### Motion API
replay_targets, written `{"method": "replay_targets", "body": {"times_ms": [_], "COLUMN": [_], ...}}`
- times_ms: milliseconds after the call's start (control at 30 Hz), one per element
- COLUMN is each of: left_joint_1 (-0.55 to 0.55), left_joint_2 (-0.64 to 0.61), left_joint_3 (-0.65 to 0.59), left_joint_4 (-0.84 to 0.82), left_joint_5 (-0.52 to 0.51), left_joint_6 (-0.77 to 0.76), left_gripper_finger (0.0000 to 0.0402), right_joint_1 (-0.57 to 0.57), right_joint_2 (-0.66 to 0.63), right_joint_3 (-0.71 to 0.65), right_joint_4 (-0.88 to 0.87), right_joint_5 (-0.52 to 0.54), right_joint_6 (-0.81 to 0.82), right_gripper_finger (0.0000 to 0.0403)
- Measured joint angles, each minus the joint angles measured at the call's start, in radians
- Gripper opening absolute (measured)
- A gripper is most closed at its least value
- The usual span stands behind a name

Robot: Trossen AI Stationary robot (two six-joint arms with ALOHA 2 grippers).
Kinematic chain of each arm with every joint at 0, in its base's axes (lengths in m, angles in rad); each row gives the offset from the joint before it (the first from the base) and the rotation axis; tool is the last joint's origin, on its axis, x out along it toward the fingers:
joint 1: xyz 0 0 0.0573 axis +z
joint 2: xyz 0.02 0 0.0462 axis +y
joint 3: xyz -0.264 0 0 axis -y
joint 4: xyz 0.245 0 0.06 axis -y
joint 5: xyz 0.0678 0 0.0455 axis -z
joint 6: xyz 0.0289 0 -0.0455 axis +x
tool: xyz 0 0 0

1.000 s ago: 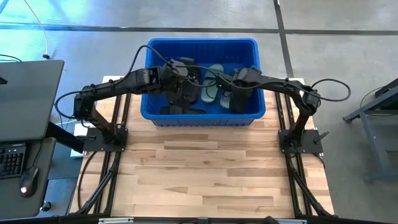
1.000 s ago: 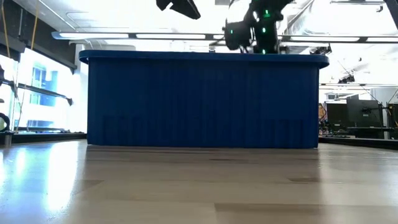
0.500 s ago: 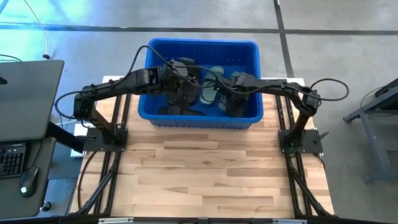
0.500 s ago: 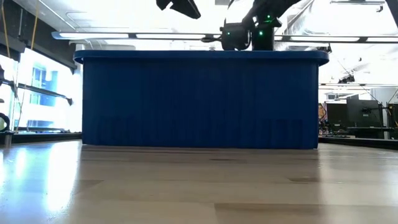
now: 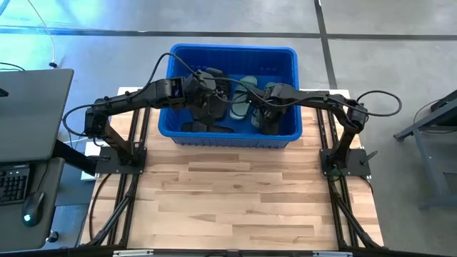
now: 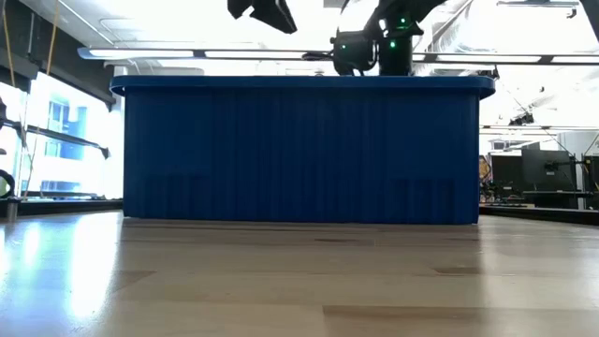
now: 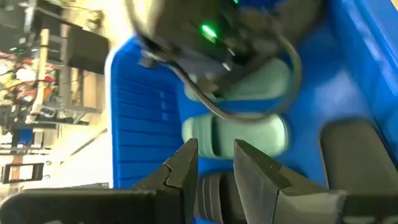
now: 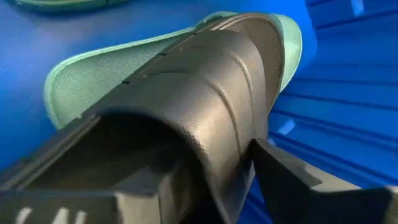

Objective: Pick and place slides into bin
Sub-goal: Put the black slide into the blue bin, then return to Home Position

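Observation:
The blue bin (image 5: pixel 232 48) stands at the table's far middle, and both arms reach into it. On its floor lie sage green slides (image 5: pixel 243 106) and black slides (image 5: pixel 207 127). My right gripper (image 5: pixel 263 120) is low in the bin's right half and open, at a black slide (image 8: pixel 186 81) that lies across a green slide (image 8: pixel 93 74). My left gripper (image 5: pixel 212 106) hangs open over the bin's left half, with nothing between its fingertips (image 7: pixel 216 155). Past it lie two green slides (image 7: pixel 236 134). My right gripper stands at one side of the black slide's wide strap (image 8: pixel 230 143). One finger (image 8: pixel 289 180) shows outside the strap, and the other shows inside it. I cannot tell whether either finger touches it. The slide rests tilted on the green slide and the bin's floor.
The bin's tall ribbed wall (image 6: pixel 299 150) hides its inside in the low view. The bare wooden tabletop (image 5: pixel 243 200) stretches from the bin to the near edge. A desk with a keyboard (image 5: pixel 14 182) stands off the table's left side.
My right gripper has gone toward the table's left edge and down into the bin with the black slide, which now lies on the green one. The bin has slid a little toward the table's left edge.

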Motion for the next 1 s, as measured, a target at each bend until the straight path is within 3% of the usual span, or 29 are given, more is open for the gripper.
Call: {"method": "replay_targets", "body": {"times_ms": [100, 267, 433, 567, 800, 1000], "left_joint_1": [0.0, 0.0, 0.0, -0.002, -0.001, -0.001], "left_joint_2": [0.001, 0.001, 0.0, -0.045, -0.201, -0.369], "left_joint_3": [0.0, 0.0, 0.0, 0.0, 0.0, 0.0], "left_joint_4": [-0.052, -0.174, -0.259, -0.27, -0.377, -0.447], "left_joint_5": [-0.008, -0.122, -0.181, -0.141, 0.058, 0.126], "left_joint_6": [0.027, 0.064, -0.008, -0.036, -0.117, -0.175], "left_gripper_finger": [0.009, 0.009, 0.009, 0.009, 0.009, 0.009], "right_joint_1": [0.013, 0.048, 0.078, 0.101, 0.214, 0.383], "right_joint_2": [0.0, 0.0, 0.0, 0.002, -0.014, -0.059], "right_joint_3": [0.052, 0.156, 0.232, 0.284, 0.441, 0.54], "right_joint_4": [-0.073, -0.151, -0.154, -0.228, -0.324, -0.337], "right_joint_5": [-0.046, -0.127, -0.146, -0.131, -0.121, 0.059], "right_joint_6": [0.026, 0.144, 0.179, 0.212, 0.291, 0.287], "right_gripper_finger": [0.0189, 0.0201, 0.0199, 0.0197, 0.0195, 0.0195]}}
